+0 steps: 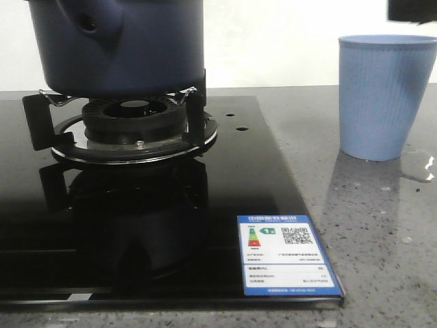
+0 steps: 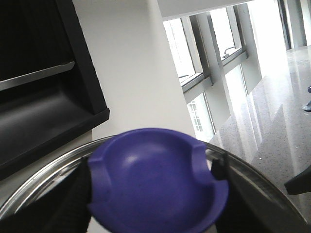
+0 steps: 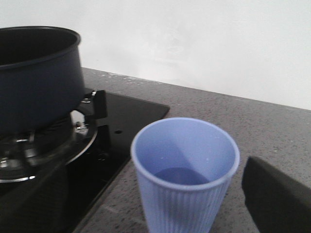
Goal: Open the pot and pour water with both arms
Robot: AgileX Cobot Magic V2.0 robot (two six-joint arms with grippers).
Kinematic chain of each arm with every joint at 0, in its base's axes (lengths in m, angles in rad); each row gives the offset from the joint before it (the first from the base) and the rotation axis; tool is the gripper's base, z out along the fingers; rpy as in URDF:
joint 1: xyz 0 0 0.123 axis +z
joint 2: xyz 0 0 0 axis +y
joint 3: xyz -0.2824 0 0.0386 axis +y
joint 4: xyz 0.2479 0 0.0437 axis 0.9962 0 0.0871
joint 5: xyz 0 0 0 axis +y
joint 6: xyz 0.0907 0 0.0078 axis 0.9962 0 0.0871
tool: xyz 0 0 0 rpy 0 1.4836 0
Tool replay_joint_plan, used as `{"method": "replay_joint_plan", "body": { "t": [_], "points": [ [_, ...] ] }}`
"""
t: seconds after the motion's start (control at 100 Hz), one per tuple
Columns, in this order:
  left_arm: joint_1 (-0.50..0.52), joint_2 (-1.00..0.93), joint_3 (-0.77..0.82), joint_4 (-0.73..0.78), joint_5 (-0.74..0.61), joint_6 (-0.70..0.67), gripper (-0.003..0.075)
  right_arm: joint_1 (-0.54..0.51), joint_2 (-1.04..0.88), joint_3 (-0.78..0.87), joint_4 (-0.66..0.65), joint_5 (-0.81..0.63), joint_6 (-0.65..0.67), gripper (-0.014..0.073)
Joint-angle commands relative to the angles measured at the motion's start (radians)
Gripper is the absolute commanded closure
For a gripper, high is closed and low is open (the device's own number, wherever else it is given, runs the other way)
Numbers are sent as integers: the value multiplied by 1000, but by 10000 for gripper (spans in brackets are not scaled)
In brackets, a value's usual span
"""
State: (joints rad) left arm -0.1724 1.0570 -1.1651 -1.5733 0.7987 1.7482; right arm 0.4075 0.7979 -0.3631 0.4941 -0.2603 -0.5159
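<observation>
We hold the lid (image 2: 160,187) by its knob in the left gripper (image 2: 155,194); right gripper's state we cannot tell. The pot (image 1: 130,44) looks heavy and rigid, so we'd grasp its handle stub (image 1: 92,27).

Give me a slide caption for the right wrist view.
Open pot on the burner, ribbed cup beside the stove holding a little water.

The pot (image 1: 130,44) is showing matte dark navy sides. The cooktop (image 1: 225,178) is gleaming as glossy black glass, mirroring the burner. The pan supports (image 1: 41,119) are looking like dull black metal. The cup (image 1: 386,96) is showing smooth, ribbed light blue plastic. The bench (image 1: 382,260) is appearing as polished speckled grey stone. The lid's rim (image 2: 43,177) is shining like bright metal around a smooth purple plastic knob (image 2: 158,184).
</observation>
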Motion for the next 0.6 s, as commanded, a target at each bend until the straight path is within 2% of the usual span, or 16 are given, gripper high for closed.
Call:
{"method": "replay_joint_plan", "body": {
  "t": [0.0,0.09,0.59],
  "points": [
    [-10,-20,-39,-95,3,-11,437,2,68,-23,-21,-174,-16,-62],
    [-10,-20,-39,-95,5,-11,437,2,116,-23,-21,-231,-16,-62],
    [-10,-20,-39,-95,24,-11,437,2,262,-23,-21,-323,-2,-62]
  ]
}}
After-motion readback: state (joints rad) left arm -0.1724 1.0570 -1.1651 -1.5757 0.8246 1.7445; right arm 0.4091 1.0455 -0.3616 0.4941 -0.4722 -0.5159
